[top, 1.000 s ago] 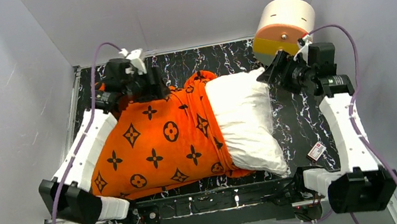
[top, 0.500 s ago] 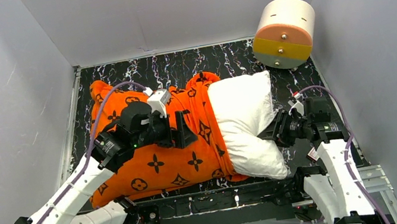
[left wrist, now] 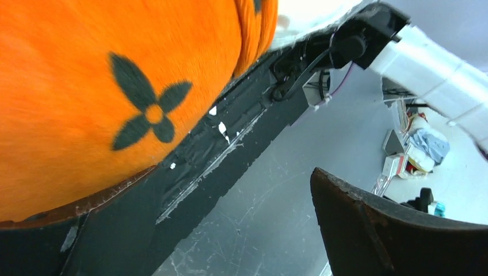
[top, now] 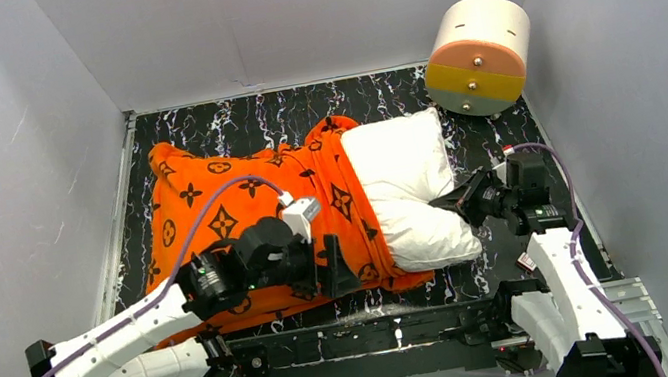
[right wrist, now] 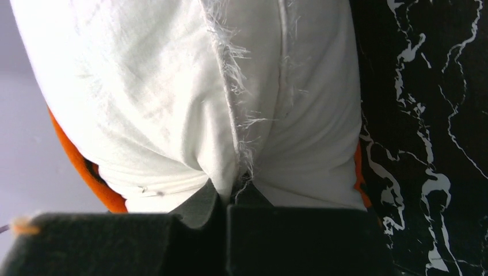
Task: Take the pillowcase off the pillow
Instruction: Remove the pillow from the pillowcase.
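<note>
**Pillow pinned at its seam, pillowcase mouth yet to be gripped**

The black marbled table (top: 298, 113) is boxed in by grey walls (top: 15, 178) on the left, far and right sides. The orange monogram pillowcase (top: 231, 200) is spread over its left and middle part, with the closed end close to the left table edge. Roughly the right third of the white pillow (top: 406, 187) is bared. The rest is judged to be sheathed, so the task looks partly done.

The white-and-orange drum (top: 479, 54) is tilted in the far right corner, just beyond the pillow's far corner.

The right gripper (right wrist: 227, 198) is clamped on the pillow's frayed seam, and nothing else is caught in it. The left gripper (top: 334, 267) is spread wide and empty, hovering at the near edge by the bunched mouth of the pillowcase.

For a clean step, only orange cloth should be pinched at the mouth, never the filling beneath. It should then be drawn rightward while the seam grip is kept anchored. Little room is left toward the right wall, so a lifted pull is likely needed. On the right, only a narrow bare strip is free.
</note>
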You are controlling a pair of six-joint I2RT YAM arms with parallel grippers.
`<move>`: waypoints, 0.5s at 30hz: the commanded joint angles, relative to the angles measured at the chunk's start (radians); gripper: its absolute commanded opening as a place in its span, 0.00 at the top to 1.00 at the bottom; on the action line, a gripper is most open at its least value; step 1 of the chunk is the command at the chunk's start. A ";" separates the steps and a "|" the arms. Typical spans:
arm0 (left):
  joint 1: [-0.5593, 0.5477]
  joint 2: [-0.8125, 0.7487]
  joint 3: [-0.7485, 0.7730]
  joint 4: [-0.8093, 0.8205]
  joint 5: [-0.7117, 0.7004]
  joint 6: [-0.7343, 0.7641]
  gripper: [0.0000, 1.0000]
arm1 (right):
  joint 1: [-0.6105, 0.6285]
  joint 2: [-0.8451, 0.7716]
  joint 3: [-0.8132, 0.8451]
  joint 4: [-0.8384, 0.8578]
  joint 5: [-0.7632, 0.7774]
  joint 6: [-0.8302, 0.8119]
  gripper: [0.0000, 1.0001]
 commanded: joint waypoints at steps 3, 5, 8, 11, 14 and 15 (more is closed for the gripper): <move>-0.129 0.145 -0.082 0.236 -0.209 -0.185 0.05 | 0.114 0.084 0.002 0.188 0.039 0.066 0.99; -0.188 0.213 -0.110 0.316 -0.377 -0.258 0.05 | 0.199 0.096 0.012 0.190 0.079 0.060 0.99; -0.215 0.313 -0.147 0.433 -0.540 -0.338 0.06 | 0.301 0.097 0.027 0.159 0.153 0.054 0.99; -0.220 0.373 -0.116 0.435 -0.710 -0.325 0.07 | 0.335 0.069 0.019 0.115 0.191 0.052 0.98; -0.220 0.390 -0.110 0.409 -0.862 -0.308 0.20 | 0.335 0.015 0.006 0.067 0.227 0.046 0.99; -0.220 0.390 -0.114 0.395 -0.905 -0.313 0.28 | 0.335 -0.001 0.002 0.054 0.241 0.043 0.98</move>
